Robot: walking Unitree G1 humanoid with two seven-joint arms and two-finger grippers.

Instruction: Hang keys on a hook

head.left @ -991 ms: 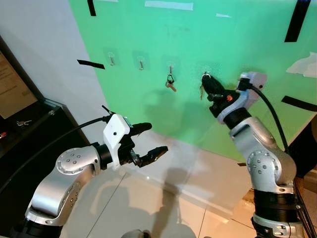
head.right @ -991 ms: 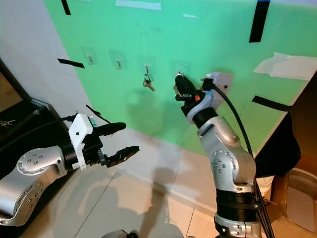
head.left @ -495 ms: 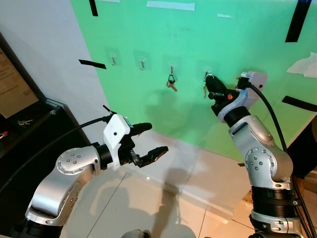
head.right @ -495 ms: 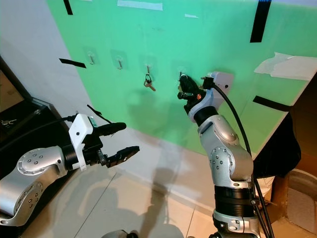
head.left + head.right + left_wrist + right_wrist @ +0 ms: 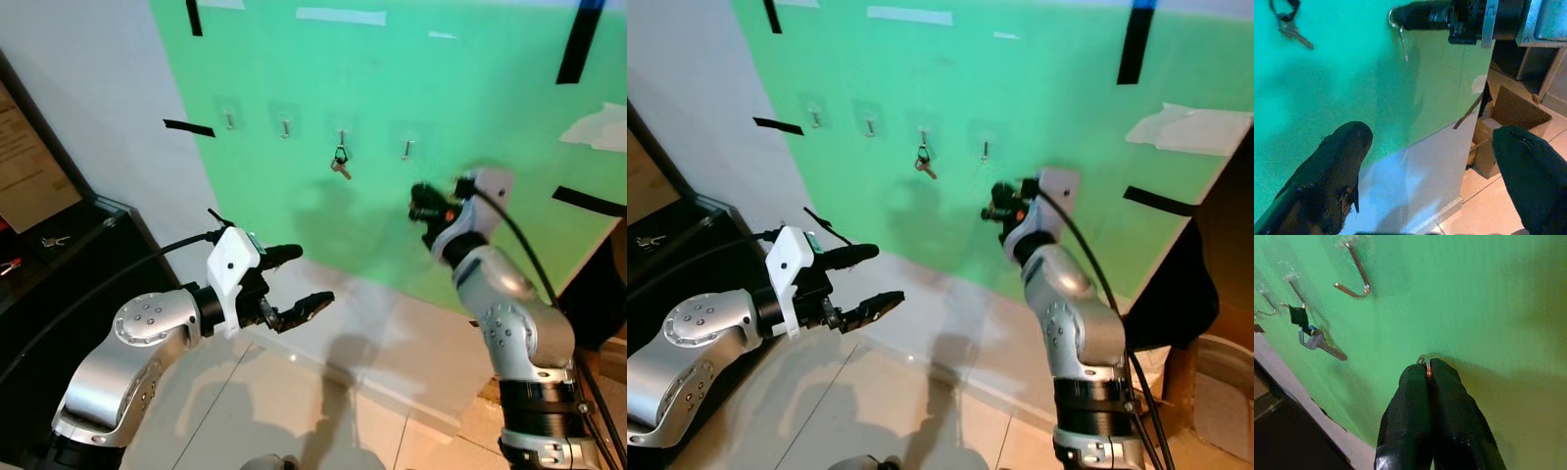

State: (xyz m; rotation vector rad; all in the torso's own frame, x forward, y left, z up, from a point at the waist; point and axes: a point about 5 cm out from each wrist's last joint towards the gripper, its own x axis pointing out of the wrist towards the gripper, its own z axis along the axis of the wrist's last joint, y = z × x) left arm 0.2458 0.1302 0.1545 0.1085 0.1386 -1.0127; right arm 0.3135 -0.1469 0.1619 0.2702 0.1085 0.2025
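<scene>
Idling nearest the camera, left claw (image 5: 299,279) sits low over the tiled floor (image 5: 284,411), fingers wide apart and empty, probably just parked out of the right arm's way. Further out, right claw (image 5: 996,201) is up against the green board (image 5: 490,117), just below and right of the bare hook (image 5: 407,150); head views are blurred there, so the grip can't be read from them. Right wrist view settles it: fingers (image 5: 1410,406) pressed together, pinching a thin metal key ring (image 5: 1424,363) at the tips, ring edge poking out toward the board. Left wrist view adds what the right one hides: from the side, the ring (image 5: 1393,17) sits at the claw tip with something small dangling under it, likely the keys (image 5: 1403,41). So the keys to hang are clamped in the right claw, not yet on a hook. Holding by the ring leaves the loop free to slip over a hook tip — my read. Farthest back, four hooks in a row; third from left already carries another key set (image 5: 339,164), which the right wrist view shows as a silver key on a dark tag (image 5: 1315,339).
</scene>
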